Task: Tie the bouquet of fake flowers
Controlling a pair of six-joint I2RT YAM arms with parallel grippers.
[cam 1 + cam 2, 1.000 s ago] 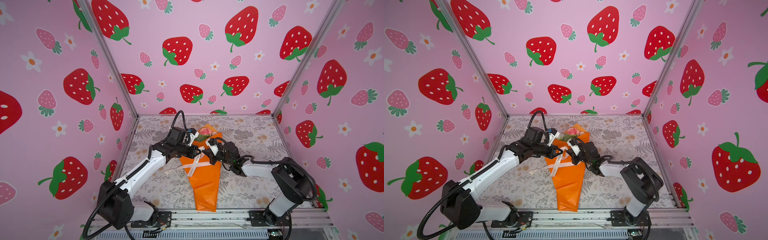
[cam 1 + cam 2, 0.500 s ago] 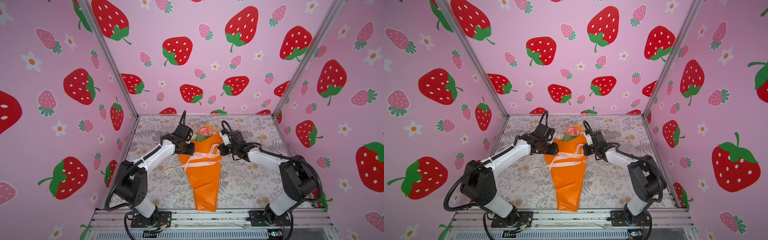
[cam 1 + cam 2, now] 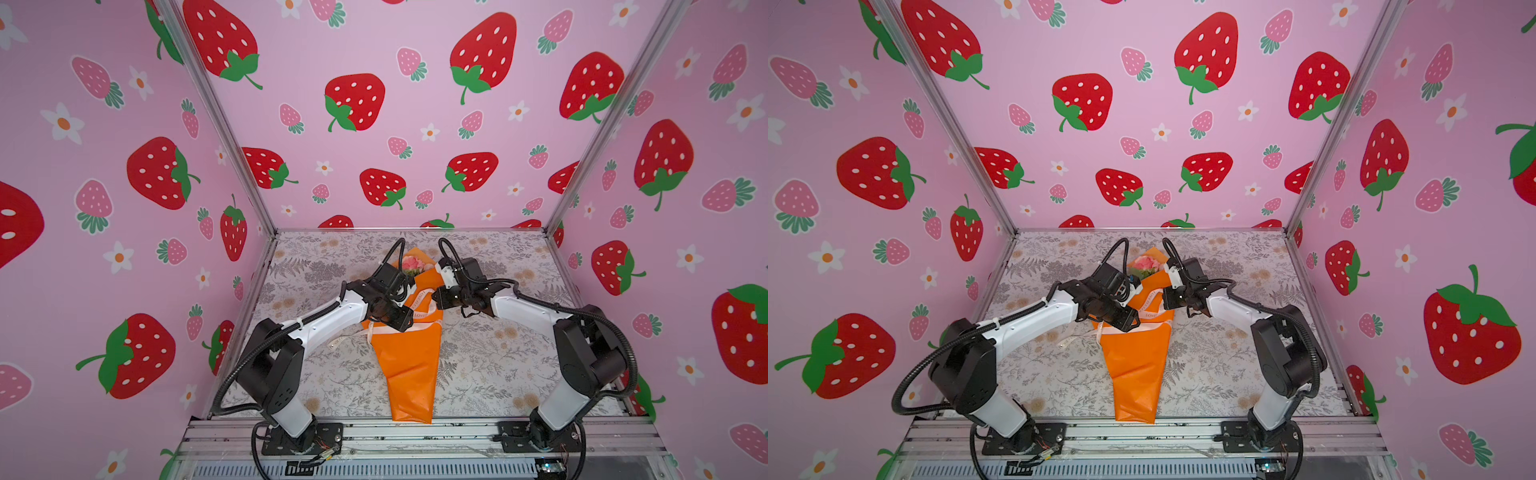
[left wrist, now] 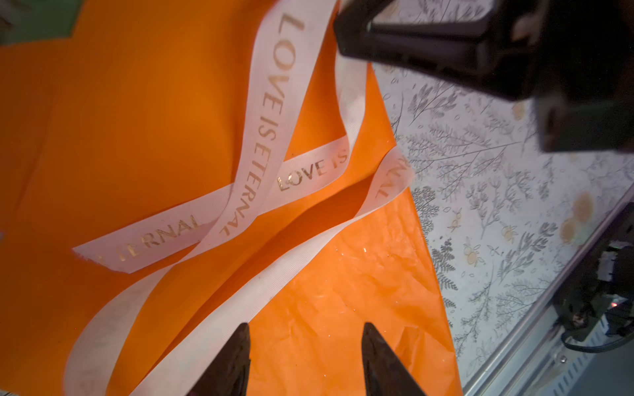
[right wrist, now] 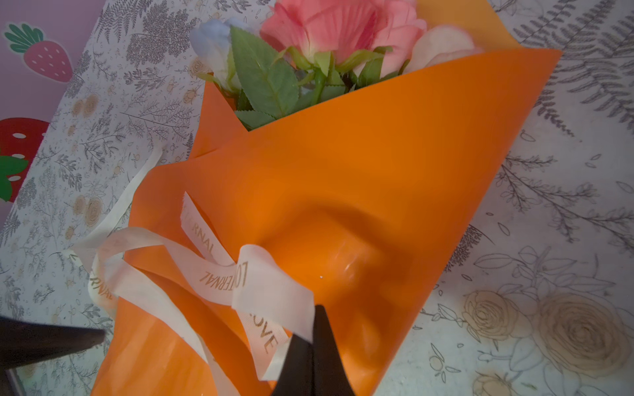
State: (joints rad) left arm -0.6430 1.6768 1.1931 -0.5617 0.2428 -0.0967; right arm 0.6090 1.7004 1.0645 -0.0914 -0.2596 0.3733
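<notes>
The bouquet of fake flowers (image 3: pixel 411 264) (image 3: pixel 1145 264) lies in the middle of the table inside an orange paper cone (image 3: pixel 409 361) (image 3: pixel 1136 365). Its pink rose and green leaves (image 5: pixel 339 27) stick out of the far end. A cream printed ribbon (image 4: pixel 271 113) (image 5: pixel 219 274) loops round the cone with its strands crossed loosely on top; one free end lies flat on the paper. My left gripper (image 4: pixel 305 334) (image 3: pixel 405 320) hovers open just above the paper (image 4: pixel 120 120) beside a ribbon strand. My right gripper (image 5: pixel 317 329) (image 3: pixel 436 297) is shut on the ribbon at the cone's right edge.
The floral table cover (image 3: pixel 498 357) is bounded by pink strawberry walls on three sides and a metal rail (image 3: pixel 415 436) at the front. Both arm bases stand on that rail. A ribbon tail (image 3: pixel 338 340) trails onto the table left of the cone.
My left gripper has opened and let go of the ribbon, then moved nearer over the cone's middle. The right gripper stays shut on its strand and has pulled to the right.
</notes>
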